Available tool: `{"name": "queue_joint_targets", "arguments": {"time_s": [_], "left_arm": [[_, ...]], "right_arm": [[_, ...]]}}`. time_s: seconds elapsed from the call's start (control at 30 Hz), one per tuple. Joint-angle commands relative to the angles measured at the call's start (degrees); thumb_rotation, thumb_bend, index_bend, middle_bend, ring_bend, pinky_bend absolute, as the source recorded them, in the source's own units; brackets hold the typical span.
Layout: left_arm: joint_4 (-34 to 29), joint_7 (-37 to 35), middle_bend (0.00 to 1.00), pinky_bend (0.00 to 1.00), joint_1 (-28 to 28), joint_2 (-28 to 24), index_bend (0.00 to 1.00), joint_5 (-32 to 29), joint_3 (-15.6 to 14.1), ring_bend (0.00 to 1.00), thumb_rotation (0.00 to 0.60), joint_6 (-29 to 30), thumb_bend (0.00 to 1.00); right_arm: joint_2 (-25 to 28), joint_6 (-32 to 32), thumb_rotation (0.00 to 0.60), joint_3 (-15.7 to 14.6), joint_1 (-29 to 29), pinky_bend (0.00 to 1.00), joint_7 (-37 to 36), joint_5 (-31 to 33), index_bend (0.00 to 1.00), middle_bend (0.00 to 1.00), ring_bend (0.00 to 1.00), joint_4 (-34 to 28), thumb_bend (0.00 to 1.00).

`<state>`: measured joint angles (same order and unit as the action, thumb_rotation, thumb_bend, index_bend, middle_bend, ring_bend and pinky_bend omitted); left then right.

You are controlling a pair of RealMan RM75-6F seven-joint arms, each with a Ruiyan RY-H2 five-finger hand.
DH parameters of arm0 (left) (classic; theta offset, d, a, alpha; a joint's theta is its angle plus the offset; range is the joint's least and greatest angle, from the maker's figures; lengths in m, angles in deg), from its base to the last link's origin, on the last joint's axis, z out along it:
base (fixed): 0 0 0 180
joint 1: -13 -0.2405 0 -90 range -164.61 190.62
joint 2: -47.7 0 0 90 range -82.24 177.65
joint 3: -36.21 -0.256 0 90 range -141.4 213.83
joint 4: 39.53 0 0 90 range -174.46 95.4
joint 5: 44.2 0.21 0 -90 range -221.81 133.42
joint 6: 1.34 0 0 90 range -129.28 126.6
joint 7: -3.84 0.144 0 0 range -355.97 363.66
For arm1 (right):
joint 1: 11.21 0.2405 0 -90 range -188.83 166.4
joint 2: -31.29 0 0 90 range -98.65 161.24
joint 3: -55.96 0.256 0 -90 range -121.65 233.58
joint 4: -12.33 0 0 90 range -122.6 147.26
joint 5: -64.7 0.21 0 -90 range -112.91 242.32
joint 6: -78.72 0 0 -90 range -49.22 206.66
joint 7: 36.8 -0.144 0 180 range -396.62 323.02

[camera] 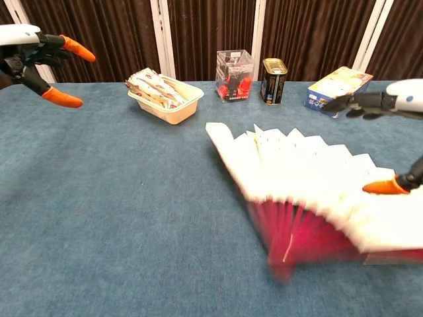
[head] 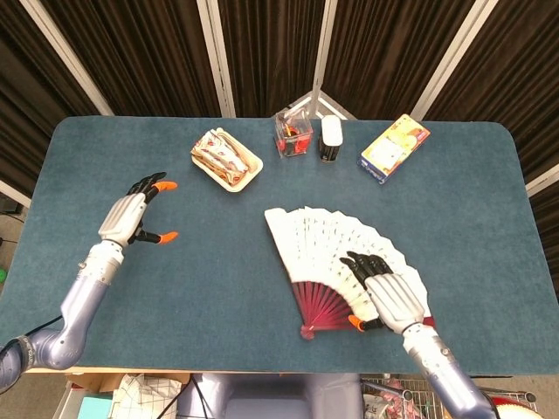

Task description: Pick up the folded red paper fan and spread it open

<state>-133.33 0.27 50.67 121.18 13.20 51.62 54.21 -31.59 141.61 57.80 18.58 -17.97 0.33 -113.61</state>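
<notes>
Near the worktop's [head: 105,140] front edge the spread fan [head: 327,253] lies under the open right hand [head: 384,297], ribs converging frontward, while the released left hand [head: 127,214] hovers well apart.

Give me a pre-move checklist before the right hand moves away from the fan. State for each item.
1. Fan spread wide: ok, pleats fanned out in both views.
2. Fan lying flat on the table: cannot tell; the chest view is blurred.
3. Right hand on the fan: no, its open fingers hover over the pleats near the red ribs.
4. Left hand out of the way: ok, open and well off to the side.
5. Fan apart from the tray and can: ok, a gap shows.
</notes>
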Motion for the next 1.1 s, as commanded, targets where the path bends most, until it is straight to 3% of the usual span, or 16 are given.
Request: {"name": "queue_joint_targets", "arguments": {"time_s": [0.03,0.33,0.57,0.9,1.1], "left_arm": [[-0.7,-0.2,0.02,0.00,-0.6,-0.8,0.19,0.1,-0.1,0.00,0.600,0.3,0.08],[-3.7,0.8,0.02,0.00,-3.7,-4.2,0.16,2.4,-1.6,0.00,0.600,4.0,0.08],[-7.8,6.8,0.00,0.00,-10.6,-8.5,0.11,11.6,-7.1,0.00,0.600,15.1,0.08],[-9.9,14.0,0.00,0.00,-23.8,-11.5,0.03,20.7,-15.5,0.00,0.600,31.8,0.07],[-2.6,16.1,0.00,0.00,-29.9,-9.7,0.00,25.3,-18.5,0.00,0.600,39.1,0.03]], "right_arm": [[1.0,-0.7,0.600,-1.1,-0.2,0.00,0.6,-0.6,0.00,0.00,0.00,-1.1,0.25],[2.2,1.0,0.600,-3.6,-1.8,0.00,4.5,-2.7,0.00,0.00,0.00,2.5,0.25],[-0.1,12.9,0.600,-3.3,-7.5,0.00,7.1,-6.9,0.00,0.00,0.00,13.3,0.25],[-0.5,27.6,0.600,-1.9,-20.1,0.00,-9.1,-6.8,0.00,0.00,0.00,22.4,0.25],[-1.1,33.2,0.600,-1.2,-24.3,0.00,-13.7,-9.8,0.00,0.00,0.00,27.2,0.25]]}}
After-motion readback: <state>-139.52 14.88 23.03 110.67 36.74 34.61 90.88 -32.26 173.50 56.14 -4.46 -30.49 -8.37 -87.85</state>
